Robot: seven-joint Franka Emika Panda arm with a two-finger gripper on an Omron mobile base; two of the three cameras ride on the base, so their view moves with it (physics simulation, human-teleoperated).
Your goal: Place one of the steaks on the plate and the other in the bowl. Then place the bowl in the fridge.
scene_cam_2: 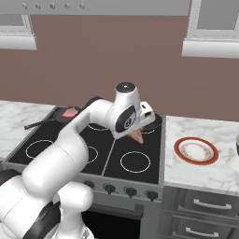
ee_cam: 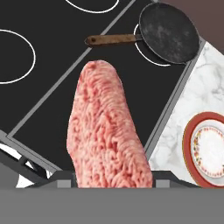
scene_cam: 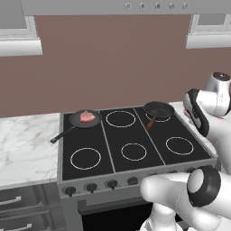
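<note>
My gripper [ee_cam: 113, 177] is shut on one steak [ee_cam: 107, 131], a pink-red slab that stands up between the fingers. In the right base view this steak [scene_cam_2: 137, 136] hangs under the hand over the right side of the stove. The other steak [scene_cam: 87, 117] lies in a black frying pan [scene_cam: 85, 120] on the back left burner, and it appears again as the far steak [scene_cam_2: 70, 112]. The white plate [scene_cam_2: 196, 151] with a red-orange rim sits on the marble counter right of the stove. That plate [ee_cam: 189, 142] has nothing on it. The bowl and the fridge are out of view.
An empty black frying pan [scene_cam: 158, 109] with a brown handle sits on the back right burner, and the same pan [ee_cam: 168, 33] is ahead of the hand. The black stove top [scene_cam: 135, 149] has a row of knobs along its front. Marble counter [scene_cam: 22, 144] flanks it.
</note>
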